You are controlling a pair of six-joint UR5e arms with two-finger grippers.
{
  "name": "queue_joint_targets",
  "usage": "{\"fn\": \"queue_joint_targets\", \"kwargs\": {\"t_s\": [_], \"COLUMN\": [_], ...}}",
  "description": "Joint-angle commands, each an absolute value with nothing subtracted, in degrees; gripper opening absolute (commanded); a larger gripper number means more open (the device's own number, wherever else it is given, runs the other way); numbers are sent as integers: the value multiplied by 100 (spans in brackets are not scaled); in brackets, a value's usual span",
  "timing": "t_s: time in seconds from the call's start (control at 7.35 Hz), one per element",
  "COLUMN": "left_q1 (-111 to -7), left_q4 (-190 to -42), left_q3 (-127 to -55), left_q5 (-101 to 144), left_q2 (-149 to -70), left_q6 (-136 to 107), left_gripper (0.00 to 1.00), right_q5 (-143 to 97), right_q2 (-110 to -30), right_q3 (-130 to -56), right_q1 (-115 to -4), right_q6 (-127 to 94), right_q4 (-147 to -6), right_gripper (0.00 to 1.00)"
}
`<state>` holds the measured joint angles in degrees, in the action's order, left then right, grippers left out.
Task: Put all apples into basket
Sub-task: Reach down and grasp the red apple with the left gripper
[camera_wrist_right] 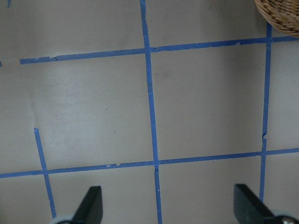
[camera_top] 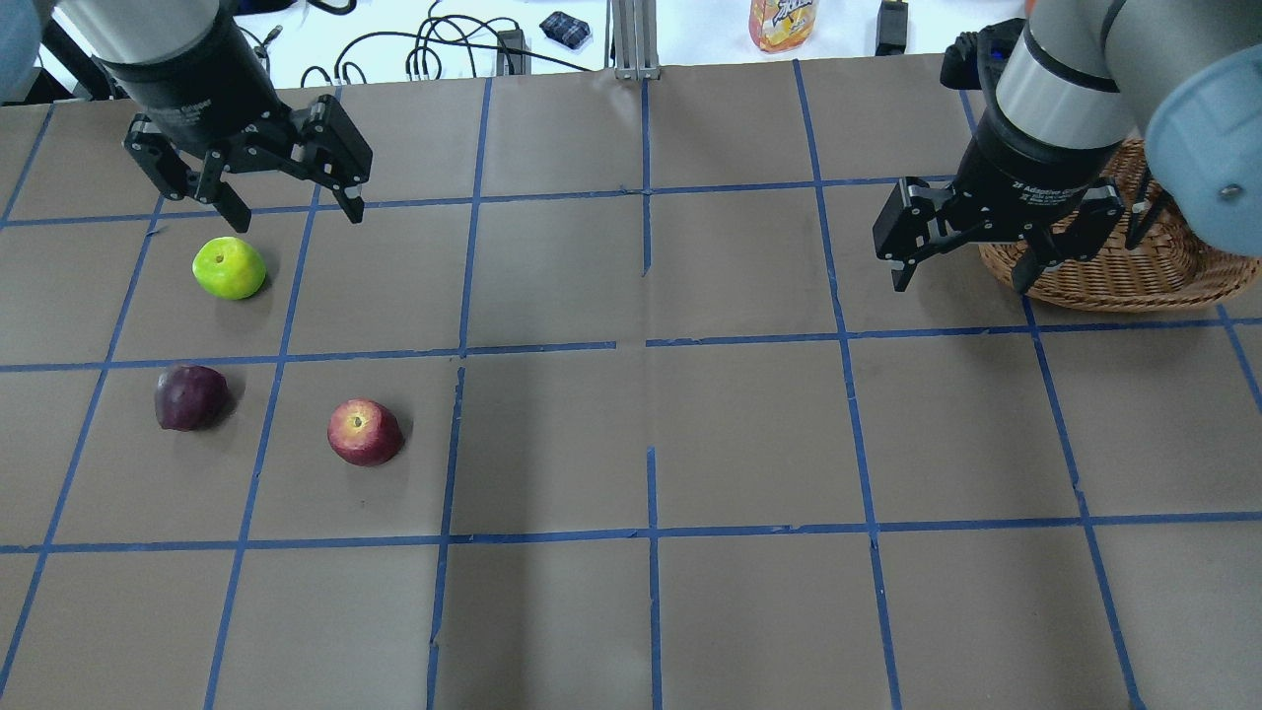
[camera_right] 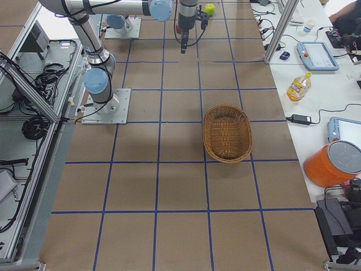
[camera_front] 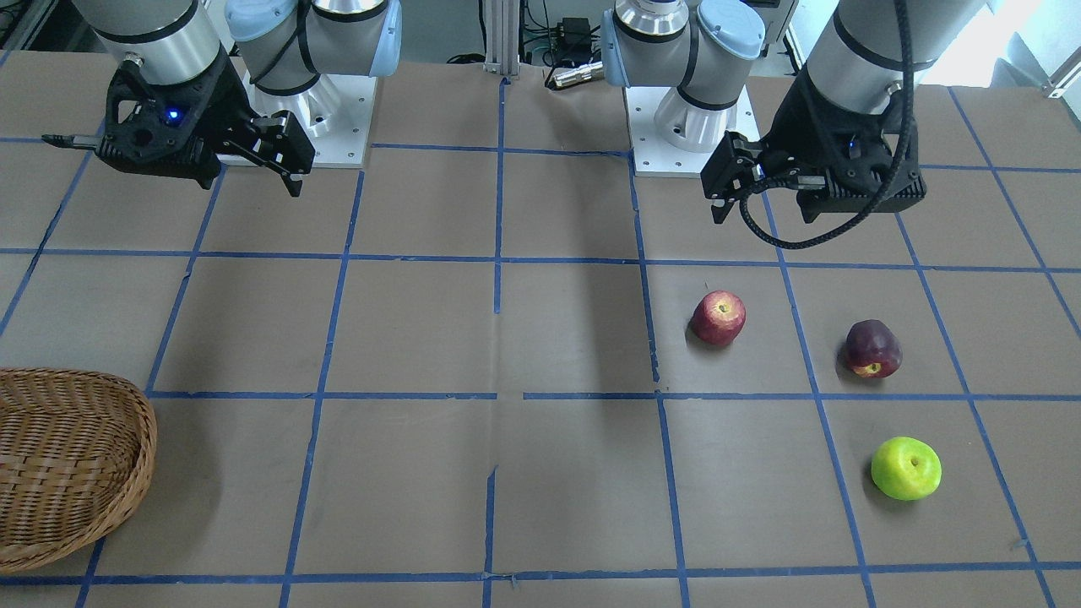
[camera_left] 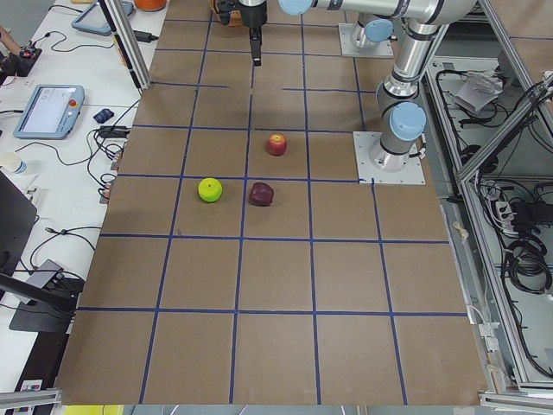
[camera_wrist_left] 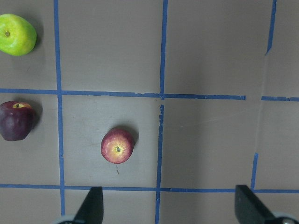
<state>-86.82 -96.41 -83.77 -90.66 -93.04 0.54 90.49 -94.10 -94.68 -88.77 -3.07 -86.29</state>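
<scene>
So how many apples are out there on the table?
3, all on the table's robot-left half: the green apple farthest from the robot, the dark maroon apple nearer, the red apple toward the middle. The basket holds none; none seems hidden.

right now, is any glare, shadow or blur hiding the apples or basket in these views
Front-facing view: a broad soft shadow darkens the table centre, but the red apple, dark apple and green apple are sharp and evenly lit. Right wrist view: a pale sheen washes out the table on the picture's left; only the basket edge shows. Left wrist view: no blur on the apples.
</scene>
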Motion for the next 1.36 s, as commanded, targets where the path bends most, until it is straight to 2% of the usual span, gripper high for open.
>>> {"fn": "queue_joint_targets", "kwargs": {"t_s": [0.0, 0.27, 0.68, 1.23], "left_q1": [-8281, -8008, -7419, -7418], "left_q4": [-9226, -8512, -7474, -7436], "left_q3": [-8884, -9366, -10719, -11344], "left_q5": [-9193, -9141, -9123, -8658], "left_q2": [-9394, -9728, -9870, -9940], "left_q6": [105, 594, 984, 677], "left_gripper": [100, 100, 100, 100], "right_q5": [9062, 9053, 9053, 9088], "right_q2": [-9404, -9404, -9404, -9404], "right_q3": [-9475, -9475, -9475, -9475], "right_q1": [-8877, -8877, -8877, -8877], "right_q6": [-308, -299, -264, -220], "right_q4": [-8622, -8622, -8622, -8622], "right_gripper": [100, 100, 100, 100]}}
